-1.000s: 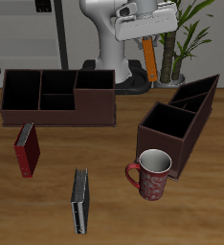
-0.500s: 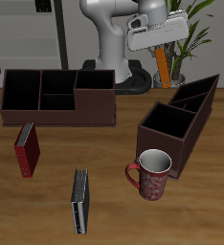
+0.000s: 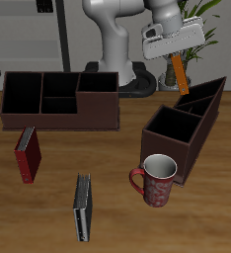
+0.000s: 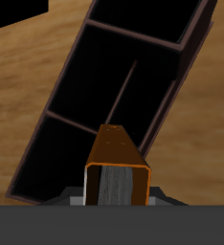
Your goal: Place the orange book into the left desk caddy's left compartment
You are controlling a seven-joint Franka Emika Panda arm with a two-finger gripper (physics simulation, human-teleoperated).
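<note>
My gripper (image 3: 174, 56) is shut on the top of the orange book (image 3: 179, 72), which hangs tilted in the air. It is above the tall pointed back end of the right desk caddy (image 3: 188, 126), a dark maroon-brown box with sloping walls, and does not touch it. In the wrist view the orange book (image 4: 119, 158) sticks out between my fingers, pale page edges showing. The caddy's dark compartments (image 4: 104, 86) lie straight below it, split by thin dividers.
A red patterned mug (image 3: 157, 180) stands just in front of the right caddy. A long low caddy (image 3: 58, 99) sits farther back across the table. A red book (image 3: 28, 154) and a dark grey book (image 3: 82, 208) lie near the front. A potted plant (image 3: 193, 35) stands behind.
My gripper has carried the orange book sideways from in front of the robot's base to above the right caddy's back end. The book has tilted a little further.
</note>
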